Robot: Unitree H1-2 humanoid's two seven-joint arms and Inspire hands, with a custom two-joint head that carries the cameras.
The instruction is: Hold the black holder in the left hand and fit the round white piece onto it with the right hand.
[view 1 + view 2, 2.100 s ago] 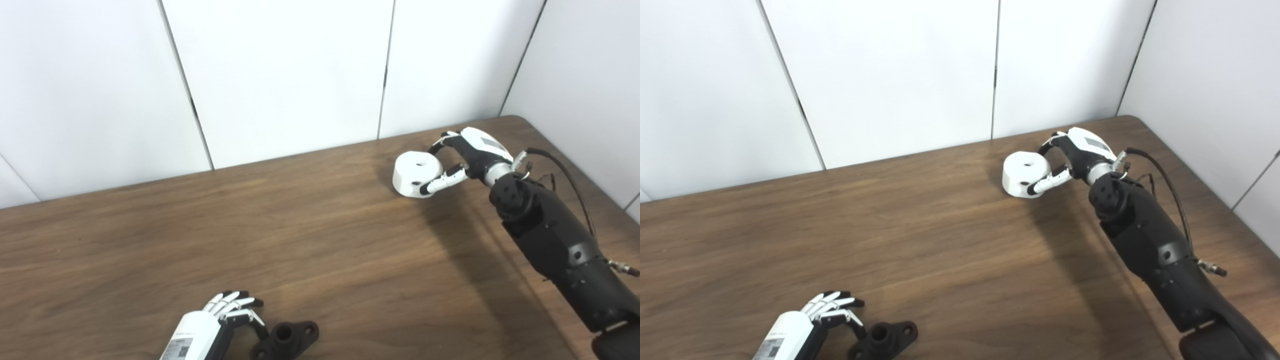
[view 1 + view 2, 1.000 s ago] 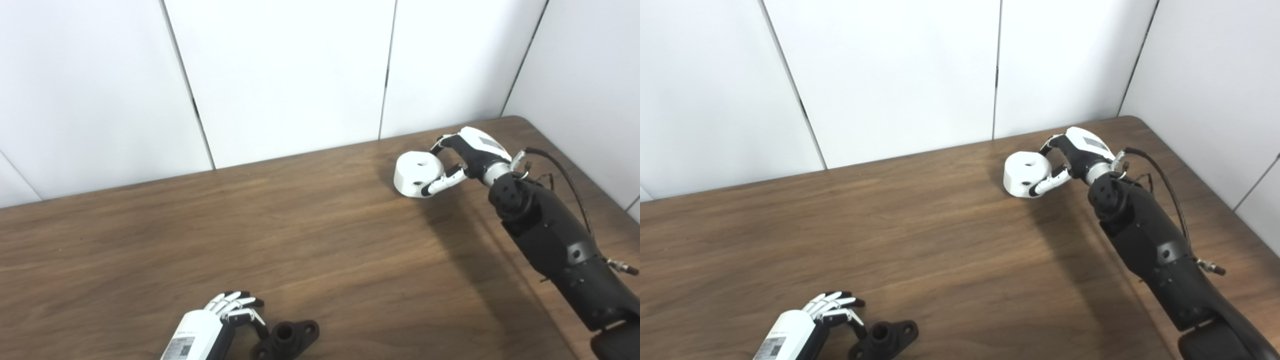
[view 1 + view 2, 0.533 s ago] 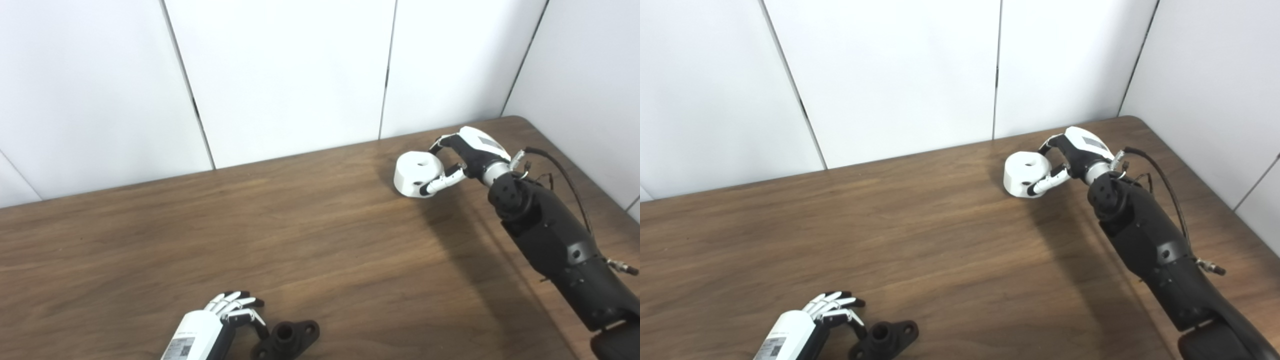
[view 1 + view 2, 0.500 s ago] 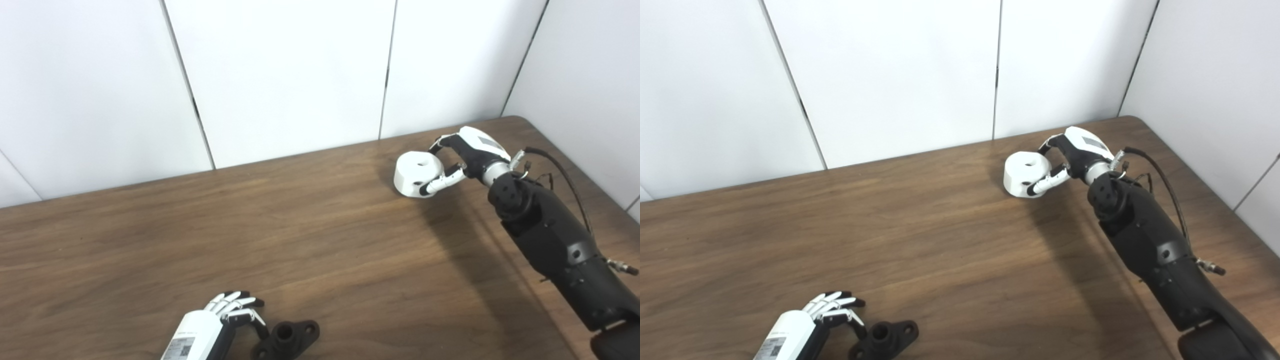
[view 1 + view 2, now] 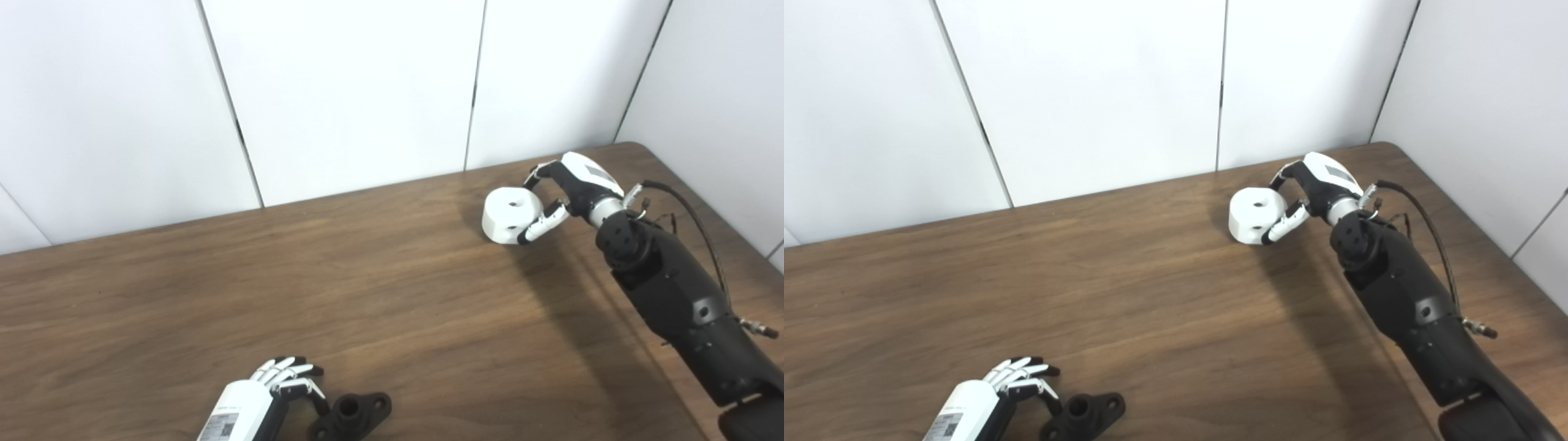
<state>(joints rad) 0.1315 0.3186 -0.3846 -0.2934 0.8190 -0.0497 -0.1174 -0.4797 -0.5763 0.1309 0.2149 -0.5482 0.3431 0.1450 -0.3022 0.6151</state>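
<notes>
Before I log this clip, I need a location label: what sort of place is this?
Probably a robot test bench: a bare wooden table against plain white wall panels, holding only a black holder and a round white piece.

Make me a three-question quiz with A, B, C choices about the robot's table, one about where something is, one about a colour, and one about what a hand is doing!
1. Where is the black holder?
A. near front edge, beside the left hand
B. by the far wall
C. atop the white piece

2. What colour is the table?
A. green
B. brown wood
C. white

3. What is the right hand doing?
A. resting flat
B. pointing up
C. wrapped around the round white piece

Answers: 1 A, the holder lies by the left hand's fingers, not gripped. 2 B, dark wood grain shows. 3 C, fingers and thumb curl around its sides.
</notes>
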